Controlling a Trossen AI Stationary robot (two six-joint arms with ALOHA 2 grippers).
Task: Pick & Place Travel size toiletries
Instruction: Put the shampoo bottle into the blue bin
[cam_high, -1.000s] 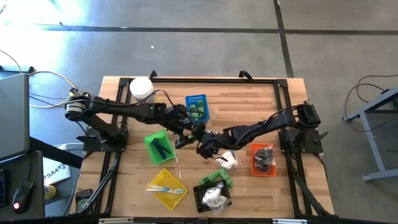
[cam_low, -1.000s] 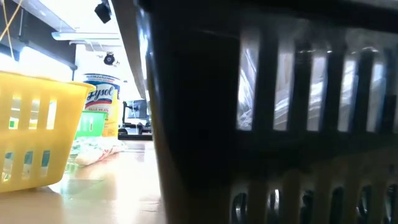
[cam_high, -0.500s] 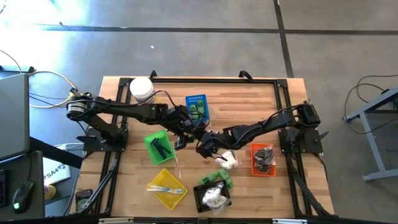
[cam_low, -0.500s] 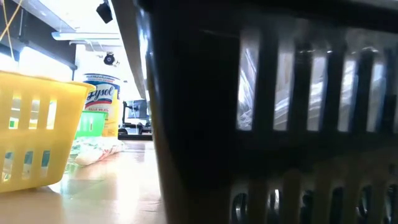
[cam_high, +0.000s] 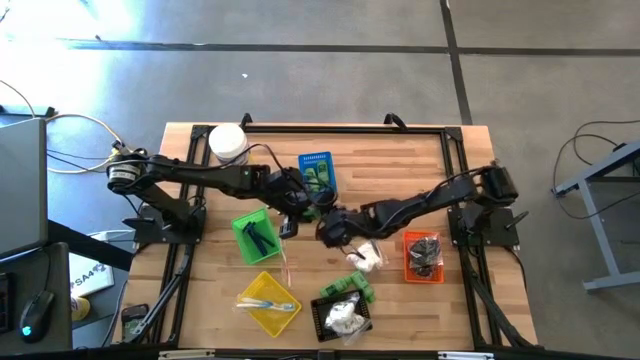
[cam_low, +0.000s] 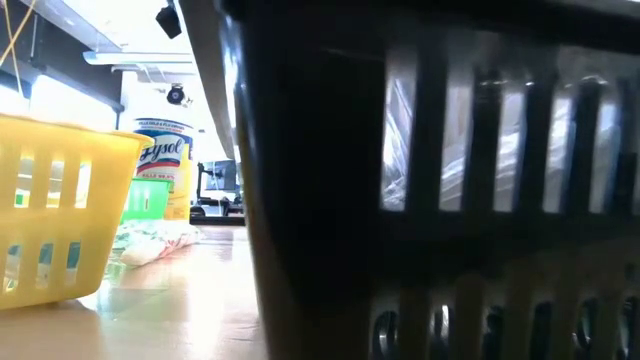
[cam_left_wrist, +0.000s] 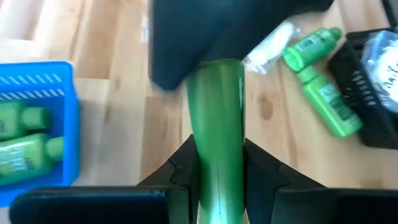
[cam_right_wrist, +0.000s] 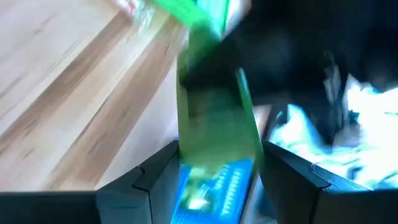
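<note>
Slippage is the main risk: the green bottle (cam_left_wrist: 216, 124) hangs in the air just beside the blue basket (cam_high: 316, 160), on its open-desk side, with both arms meeting at it. If one arm pulls away while the other has no firm hold, the bottle could drop to the desk (cam_high: 420, 160) and roll. If both grip and move apart, it could twist or be wrenched loose. The two sets of jaws are also very close together there, so a small misjudged move could knock them into each other or into the basket's wall. A late release over the basket's rim could also leave the bottle lying outside it.

The left gripper (cam_left_wrist: 217, 155) has its jaws drawn in against the bottle's sides, pinching the near end, with the bottle pointing straight out from them. The right gripper (cam_right_wrist: 217, 155) sits at the bottle's far end, on the side away from the blue basket; its jaws stand on either side of the green body, but I cannot tell whether they grip it or have let go.

Two more green bottles (cam_left_wrist: 323, 99) and a white packet (cam_left_wrist: 270, 46) lie on the desk farther from the blue basket, beside the black basket (cam_left_wrist: 367, 93).
</note>
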